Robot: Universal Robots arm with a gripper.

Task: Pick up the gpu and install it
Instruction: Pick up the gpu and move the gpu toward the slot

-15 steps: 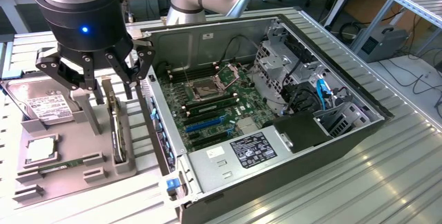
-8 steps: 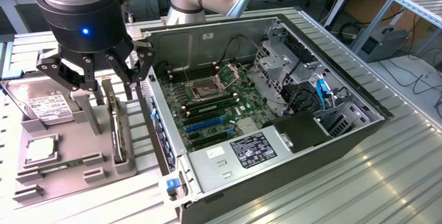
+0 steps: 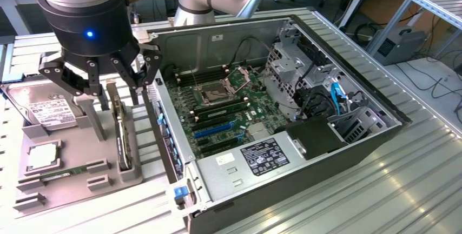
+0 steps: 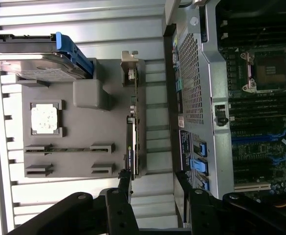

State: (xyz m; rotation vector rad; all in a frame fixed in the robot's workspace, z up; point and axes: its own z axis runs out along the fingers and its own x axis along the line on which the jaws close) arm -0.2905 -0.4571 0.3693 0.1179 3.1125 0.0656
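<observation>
The gpu point(image 3: 123, 132) stands on edge in a slot of the grey holder tray point(image 3: 72, 193), beside the open computer case point(image 3: 238, 26). It is a thin dark card, and its silvery bracket point(image 4: 129, 63) is at the end far from the wrist camera. My gripper point(image 3: 101, 85) hangs open just above the card without touching it. Seen from the wrist, the gpu point(image 4: 133, 139) runs edge-on, closer to one finger point(image 4: 119, 205) than to the middle of my gripper point(image 4: 157, 208). The motherboard point(image 3: 224, 109) lies exposed inside the case, with blue card slots point(image 3: 216, 128).
On the tray sit a silver hard drive point(image 3: 43, 109), a square processor point(image 3: 42, 155) and a green memory stick point(image 3: 61, 173). The case wall point(image 4: 194, 88) rises close beside the gpu. A drive cage point(image 3: 296, 66) and cables fill the case's far side.
</observation>
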